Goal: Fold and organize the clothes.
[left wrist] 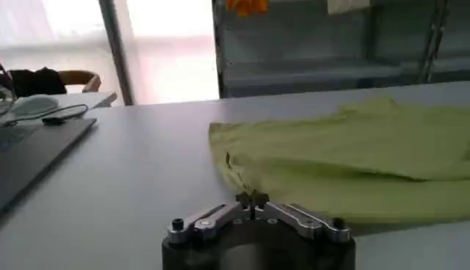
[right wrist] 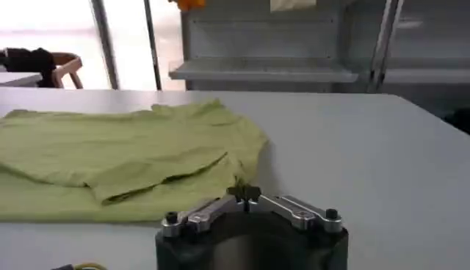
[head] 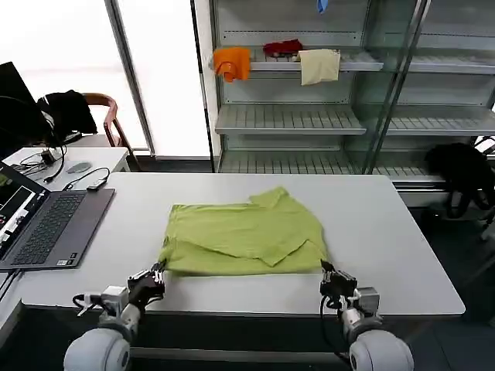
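two grippers sit at the near table (head: 402,232) edge. left gripper (head: 158,270) has its fingers pinched together on the near left corner of the t-shirt (head: 244,236). right gripper (head: 325,269) has its fingers closed at the near right corner; in its wrist view the tips (right wrist: 244,194) meet at the cloth edge, though whether they pinch cloth there i cannot tell. one lime-green t-shirt lies mid-table, partly folded, with one flap laid across the top. one open laptop (head: 46,224) sits on the table's left side, apart from the shirt. beyond the table, one shelf unit (head: 309,116) carries three cloths: one orange (head: 232,62), one red (head: 282,48), one cream (head: 319,66).
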`<move>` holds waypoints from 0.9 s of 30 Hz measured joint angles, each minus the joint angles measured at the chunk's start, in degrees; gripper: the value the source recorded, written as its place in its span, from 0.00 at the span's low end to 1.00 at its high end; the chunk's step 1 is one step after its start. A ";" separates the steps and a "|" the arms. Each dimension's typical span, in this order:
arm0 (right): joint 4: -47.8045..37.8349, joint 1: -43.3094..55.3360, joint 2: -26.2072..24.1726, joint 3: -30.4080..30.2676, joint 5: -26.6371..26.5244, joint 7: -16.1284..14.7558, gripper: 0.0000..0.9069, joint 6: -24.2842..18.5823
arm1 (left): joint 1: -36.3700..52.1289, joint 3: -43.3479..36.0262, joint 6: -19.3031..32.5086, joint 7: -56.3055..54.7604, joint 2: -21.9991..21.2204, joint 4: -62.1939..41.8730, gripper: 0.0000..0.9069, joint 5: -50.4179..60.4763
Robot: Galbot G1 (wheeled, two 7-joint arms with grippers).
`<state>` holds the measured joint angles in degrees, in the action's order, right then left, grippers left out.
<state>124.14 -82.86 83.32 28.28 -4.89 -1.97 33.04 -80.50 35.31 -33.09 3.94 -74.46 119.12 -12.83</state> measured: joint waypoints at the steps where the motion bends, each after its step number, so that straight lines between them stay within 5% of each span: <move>1: 0.71 -1.03 0.07 -0.28 0.18 0.09 0.00 0.00 | -0.93 0.33 -0.02 -0.16 0.13 0.62 0.00 -0.47; 7: 3.15 -5.30 0.41 -1.01 1.44 0.72 0.00 0.02 | -4.82 1.12 -0.04 -1.24 0.56 3.41 0.00 -2.47; 8: 3.37 -5.89 0.49 -1.08 1.67 0.80 0.11 0.02 | -5.23 1.19 -0.04 -1.50 0.59 3.62 0.00 -2.70; 9: 3.53 -6.31 0.53 -1.12 1.91 0.91 0.52 0.02 | -5.77 1.23 -0.04 -1.77 0.57 3.78 0.02 -2.98; 10: 3.70 -6.66 0.58 -1.16 2.09 1.05 1.00 0.02 | -6.20 1.30 -0.04 -1.93 0.56 3.89 0.23 -3.16; 11: 3.89 -7.03 0.66 -1.26 2.27 1.20 1.00 0.02 | -6.56 1.43 -0.04 -2.11 0.62 4.07 1.00 -3.33; 27: 5.43 -4.18 3.03 0.31 4.26 3.56 1.00 -0.70 | -6.28 4.42 0.31 -5.01 -0.58 5.57 1.00 -3.50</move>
<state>129.57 -87.04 86.35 28.59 -0.63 1.60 32.34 -86.78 39.73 -32.78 -1.08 -75.04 124.69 -16.33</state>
